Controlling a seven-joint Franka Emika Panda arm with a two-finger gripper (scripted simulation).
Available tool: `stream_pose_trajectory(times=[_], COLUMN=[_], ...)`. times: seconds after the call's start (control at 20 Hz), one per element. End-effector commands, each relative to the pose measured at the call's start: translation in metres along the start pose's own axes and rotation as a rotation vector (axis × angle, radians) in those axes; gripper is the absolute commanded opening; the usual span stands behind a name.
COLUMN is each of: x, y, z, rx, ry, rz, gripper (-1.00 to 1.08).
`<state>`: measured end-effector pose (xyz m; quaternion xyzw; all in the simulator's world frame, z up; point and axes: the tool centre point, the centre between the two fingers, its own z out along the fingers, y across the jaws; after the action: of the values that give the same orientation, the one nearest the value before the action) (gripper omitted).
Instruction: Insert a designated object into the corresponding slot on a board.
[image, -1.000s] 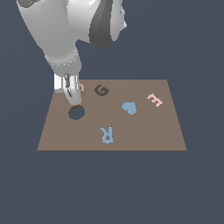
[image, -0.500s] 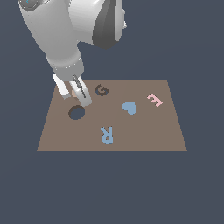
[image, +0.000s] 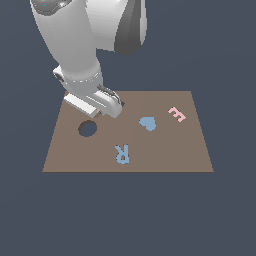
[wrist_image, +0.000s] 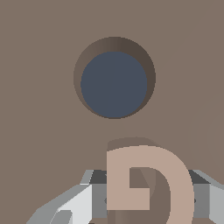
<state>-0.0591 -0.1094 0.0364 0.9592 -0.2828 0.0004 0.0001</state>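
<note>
The pincer (image: 111, 106) grips the tan G (wrist_image: 146, 183), low over the brown board (image: 165, 150) just beside the round hole (image: 87, 128), with fingers (wrist_image: 83, 203) either side.

Readable signs are letter shapes only; no printed words, brands or numbers appear. On the board (image: 165, 155), a blue R (image: 122, 153) lies nearest the viewer, just toward the exterior view's right of the round hole (image: 87, 128). A pink E (image: 176, 114) lies near the board's far corner on the exterior view's right, just beyond the blue heart (image: 147, 123), a symbol rather than a letter. In the wrist view, a tan G (wrist_image: 146, 181) appears close to the camera, near the round hole, over the board surface; its form reads as a G with an inward bar.
</note>
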Motion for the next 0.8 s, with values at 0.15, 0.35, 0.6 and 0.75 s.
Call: stream_pose_trajectory(times=[0.15,0.35,0.6,0.75], x=[-0.005,-0.011,-0.021,-0.028], y=[-0.013,-0.022,-0.03,-0.034], z=[-0.001,-0.002,-0.002,-0.003], rx=[0.0,0.0,0.0,0.0], ry=[0.001,0.001,0.001,0.001], rz=[-0.269,-0.463,-0.702,-0.845], gripper=[-1.0,-1.0,-1.0,-1.0])
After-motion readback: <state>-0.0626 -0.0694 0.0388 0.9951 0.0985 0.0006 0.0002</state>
